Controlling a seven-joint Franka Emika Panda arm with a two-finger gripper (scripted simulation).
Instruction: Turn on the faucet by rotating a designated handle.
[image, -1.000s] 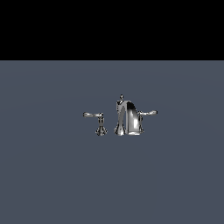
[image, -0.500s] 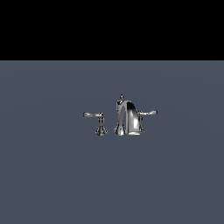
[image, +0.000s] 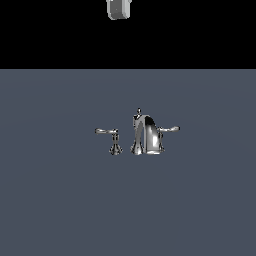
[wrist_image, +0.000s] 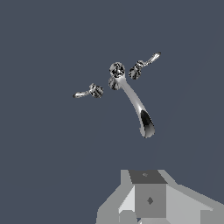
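The faucet (image: 145, 134) is a small chrome set with an arched spout and a knob finial, standing mid-floor. The handle (image: 170, 129), a slim lever with a bright upturned tip, sticks out toward the exterior view's right. The other lever (image: 109, 132) stands on a flared pedestal on the exterior view's left. In the wrist view the faucet (wrist_image: 133, 100) is seen from above, with the handle (wrist_image: 146, 62) beside the finial. My gripper (wrist_image: 148, 199) shows only as grey blocks far from the faucet. A grey part of it (image: 120, 9) hangs high above the faucet.
The faucet stands on a flat blue-grey floor (image: 60, 200) that runs to a black background at the far side. Nothing else shows near it.
A grey part of the gripper has come into the top of the exterior view, above the faucet. The faucet and both levers have not moved.
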